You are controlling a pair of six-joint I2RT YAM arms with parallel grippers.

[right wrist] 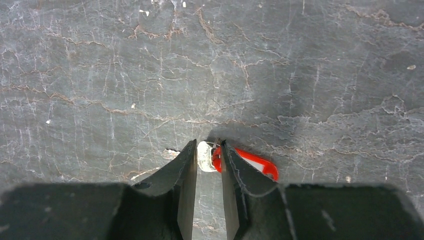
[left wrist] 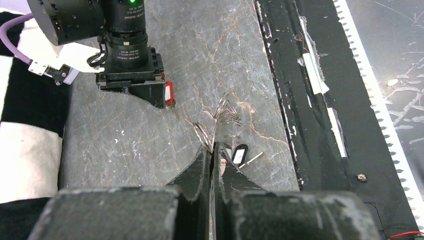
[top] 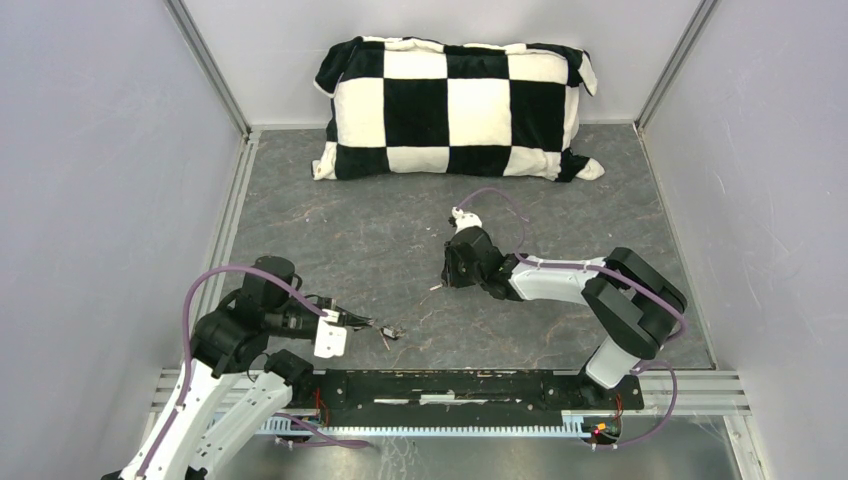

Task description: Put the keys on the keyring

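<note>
The left pincer (left wrist: 213, 150) is seen shut tight at the bottom middle of the left wrist view. The thin wire of the keyring (left wrist: 222, 117) is pinched between its tips. The ring's small grey metal bits are fanned out just above the tips, near the middle of that view. The black key (left wrist: 240, 153), with its white face, is found just to the right of the tips, low on the grey surface (left wrist: 240, 60). Its thin metal end is pointed to the right. Whether it is hung on the ring cannot be told.

The right pincer (right wrist: 208, 149) is shown at the bottom middle of the right wrist view. Its two fingers are set a little apart. The shiny end of the red key (right wrist: 256, 164) is seen in the gap, and the red tag is poked out to the right behind one finger. Whether the key is squeezed or only sits between the fingers cannot be told. In the left wrist view this red key is seen in the upper left, at the tip of the right pincer, apart from the keyring.

In the top view the left pincer is placed at the lower left and the right pincer near the middle. A black and white checked pillow (top: 455, 105) is laid along the top, by the back wall.
</note>
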